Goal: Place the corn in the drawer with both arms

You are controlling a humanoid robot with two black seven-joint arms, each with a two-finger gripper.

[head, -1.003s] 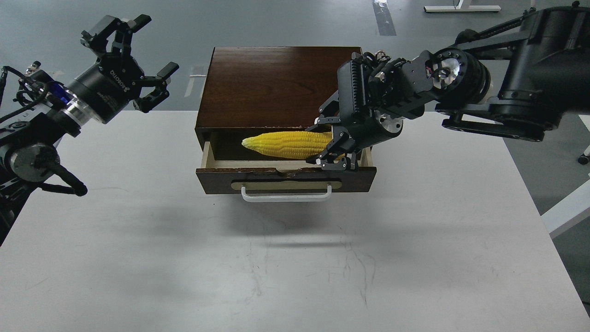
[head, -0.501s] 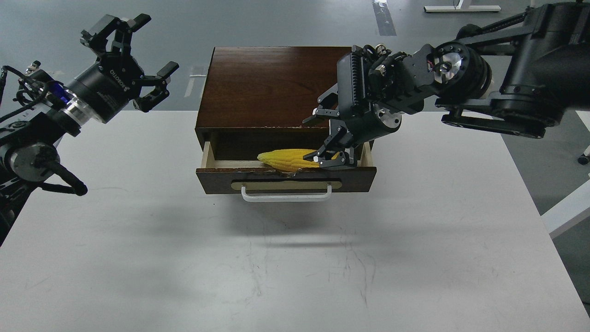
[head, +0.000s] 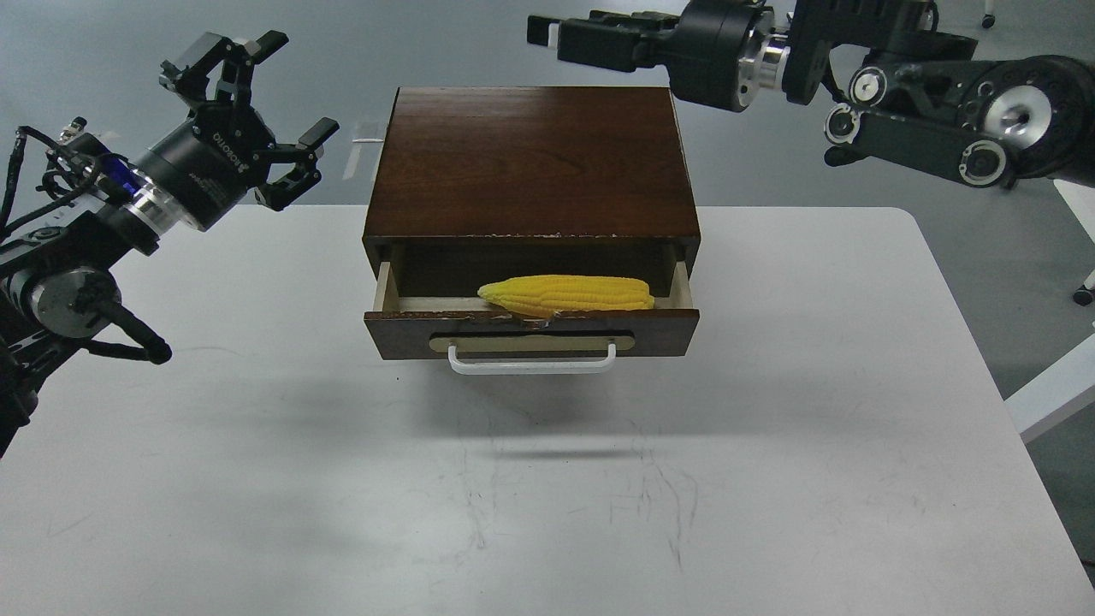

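The corn [head: 566, 293] lies in the open drawer [head: 530, 329], tip toward nine o'clock. At ten o'clock the left gripper [head: 257, 103] hangs spread wide and empty. At one o'clock the right gripper [head: 547, 32] holds nothing; I cannot tell its jaw gap.

One corn [head: 566, 293]; one drawer [head: 530, 329]; two hands [head: 244, 111] [head: 556, 36]

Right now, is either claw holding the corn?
No. The corn lies loose in the drawer; both the left gripper and right gripper hang clear.
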